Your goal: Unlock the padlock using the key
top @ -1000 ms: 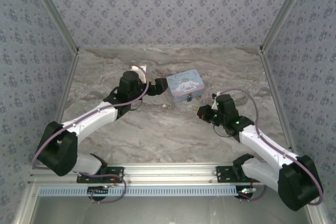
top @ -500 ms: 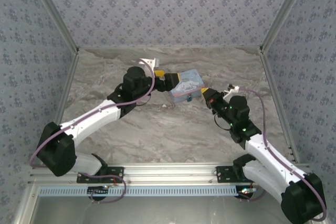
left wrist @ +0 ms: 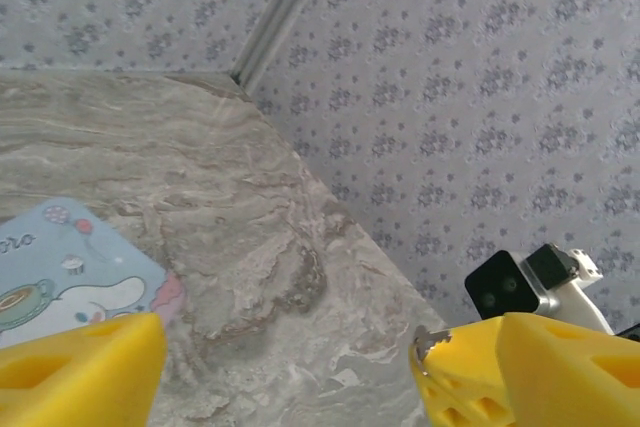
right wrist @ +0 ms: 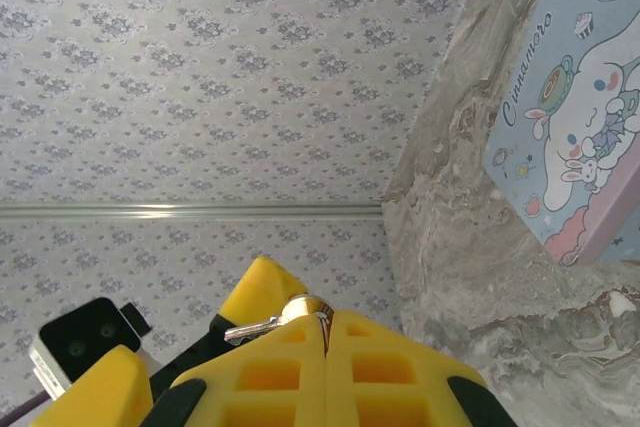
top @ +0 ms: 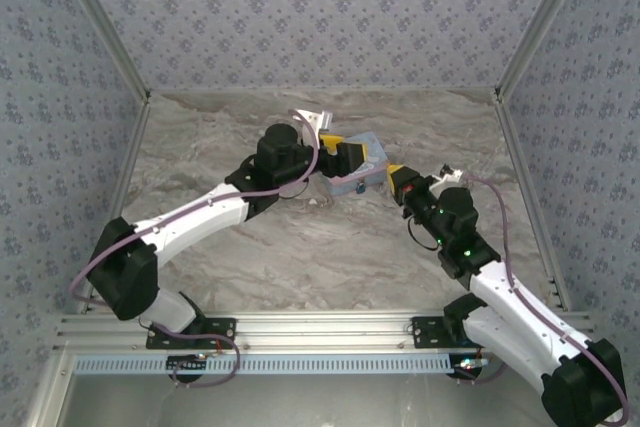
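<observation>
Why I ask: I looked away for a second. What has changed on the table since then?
The left tool swung right, from beside the tin to over it, and is open. The right tool swung away from the bases, up to the tin's right edge, and is shut on the key. The tin stayed about where it was.

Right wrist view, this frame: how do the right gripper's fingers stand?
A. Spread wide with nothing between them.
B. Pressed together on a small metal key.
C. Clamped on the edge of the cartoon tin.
B: the right gripper has its fingers pressed together on the key, which juts out at their tips; the tin lies apart from them.
</observation>
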